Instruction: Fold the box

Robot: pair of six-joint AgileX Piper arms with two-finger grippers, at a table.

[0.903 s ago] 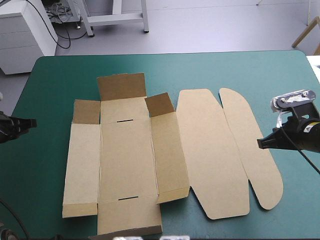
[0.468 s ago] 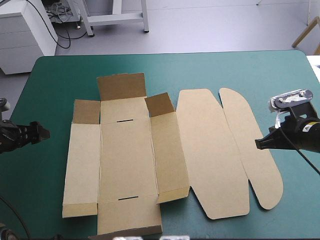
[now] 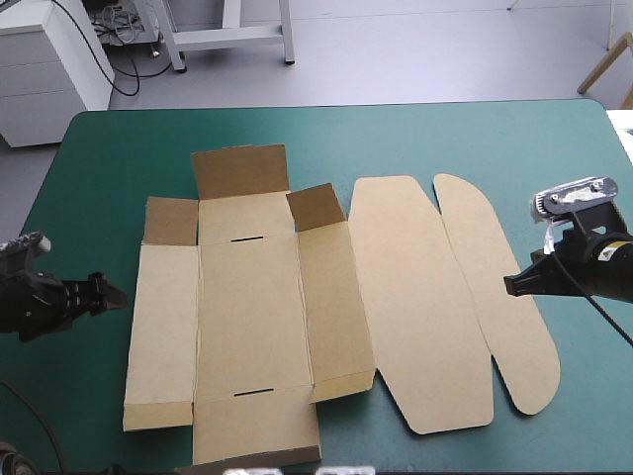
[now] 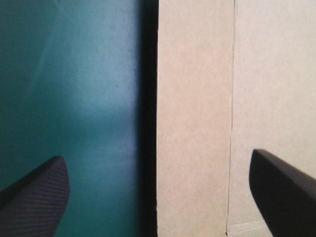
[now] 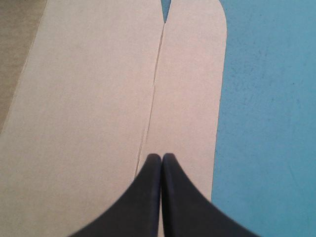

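Lying near-flat: brown box [image 3: 247, 317] w/ creases

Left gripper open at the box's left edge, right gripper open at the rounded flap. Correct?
No, the right gripper is shut. The right wrist view shows it closed into one pointed arch at the rounded flap. The left gripper is open at the left edge of the box, as stated.
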